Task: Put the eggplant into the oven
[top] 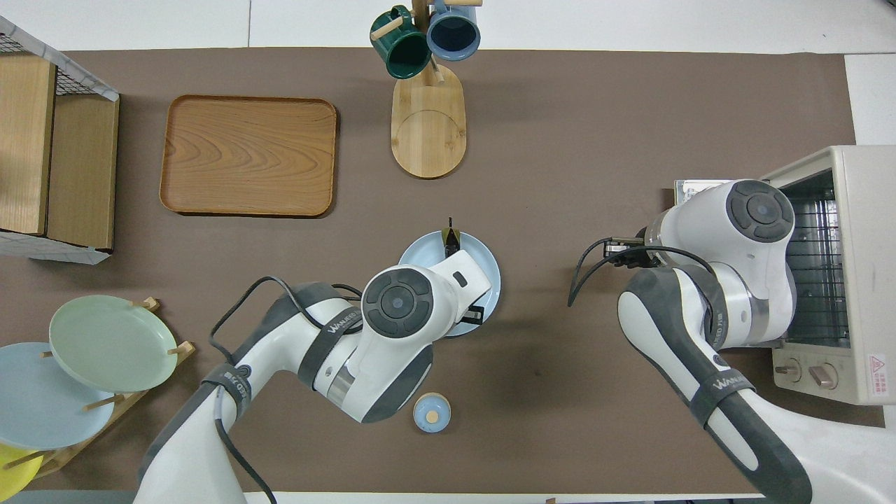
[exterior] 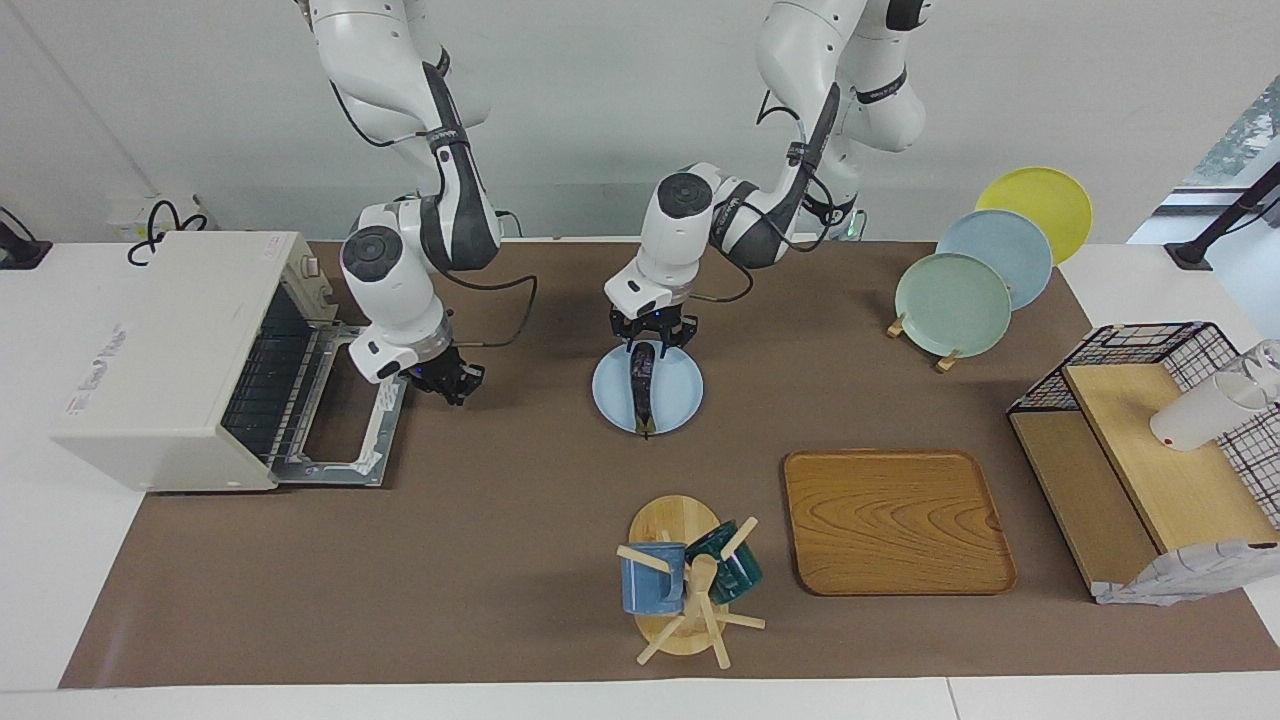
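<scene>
The eggplant point(exterior: 642, 389) was found on the blue plate point(exterior: 677, 400), pinched at its upper end by the left gripper point(exterior: 645, 348). The oven point(exterior: 170, 360) stood open (presumably for loading); right gripper point(exterior: 447, 381) waited beside the door, fingers nearly closed.

left gripper point(exterior: 650, 343) gripping eggplant point(exterior: 641, 393), oven point(exterior: 190, 360) open

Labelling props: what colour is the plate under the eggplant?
Light blue plate; clearest in the facing view.

A white table point(exterior: 40, 600), covered by a brown mat point(exterior: 480, 540), is backed by a plain pale wall point(exterior: 600, 90).
</scene>
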You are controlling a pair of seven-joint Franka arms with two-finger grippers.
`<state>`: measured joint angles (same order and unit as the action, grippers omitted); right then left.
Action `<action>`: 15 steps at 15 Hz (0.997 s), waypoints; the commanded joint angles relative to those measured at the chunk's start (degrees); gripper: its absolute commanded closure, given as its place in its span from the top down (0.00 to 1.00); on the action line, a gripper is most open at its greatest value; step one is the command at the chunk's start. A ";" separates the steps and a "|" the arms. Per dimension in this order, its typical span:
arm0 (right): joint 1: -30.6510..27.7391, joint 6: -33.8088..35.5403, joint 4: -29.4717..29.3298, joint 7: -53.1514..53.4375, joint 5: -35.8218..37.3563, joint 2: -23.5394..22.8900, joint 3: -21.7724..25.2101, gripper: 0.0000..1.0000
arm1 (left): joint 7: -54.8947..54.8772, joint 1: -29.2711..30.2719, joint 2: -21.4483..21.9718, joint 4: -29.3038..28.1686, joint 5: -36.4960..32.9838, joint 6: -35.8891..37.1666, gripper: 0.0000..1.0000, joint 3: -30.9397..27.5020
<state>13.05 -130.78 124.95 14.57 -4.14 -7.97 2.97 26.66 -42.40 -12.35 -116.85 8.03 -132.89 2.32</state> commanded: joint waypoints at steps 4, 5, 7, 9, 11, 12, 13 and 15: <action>10.75 7.64 -12.61 8.26 -0.69 -3.27 0.46 0.33 | -8.79 14.33 7.42 5.38 0.67 14.56 1.00 -0.21; 13.20 7.74 -14.80 10.63 -0.69 -4.06 0.37 0.34 | -10.82 17.32 7.43 7.58 0.67 17.46 1.00 -0.29; 20.40 8.00 -20.50 18.08 -0.52 -7.04 0.46 0.35 | -15.99 23.30 7.16 10.93 0.41 21.25 1.00 -0.38; 25.68 11.76 -32.77 25.47 0.63 -15.62 0.46 0.35 | -20.48 29.18 7.16 14.26 0.15 25.20 1.00 -0.38; 28.77 11.53 -41.61 29.80 2.90 -22.86 0.46 0.34 | -22.61 32.97 7.60 16.29 -0.12 26.89 1.00 -0.47; 29.05 9.17 -41.29 29.82 3.17 -23.14 0.37 0.33 | -22.70 34.56 7.95 17.43 -0.21 27.68 1.00 -0.47; 29.74 6.97 -39.89 29.82 3.18 -23.06 0.37 0.33 | -22.70 35.36 8.13 18.49 -0.55 29.25 1.00 -0.47; 32.81 3.62 -35.33 30.08 3.35 -22.27 0.45 0.34 | -23.14 36.24 9.61 19.90 -4.76 33.20 1.00 -0.47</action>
<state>44.06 -124.96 87.64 44.29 -1.86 -30.36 2.98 3.72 -6.88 -4.29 -98.73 6.48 -104.07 1.16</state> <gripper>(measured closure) 0.665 0.000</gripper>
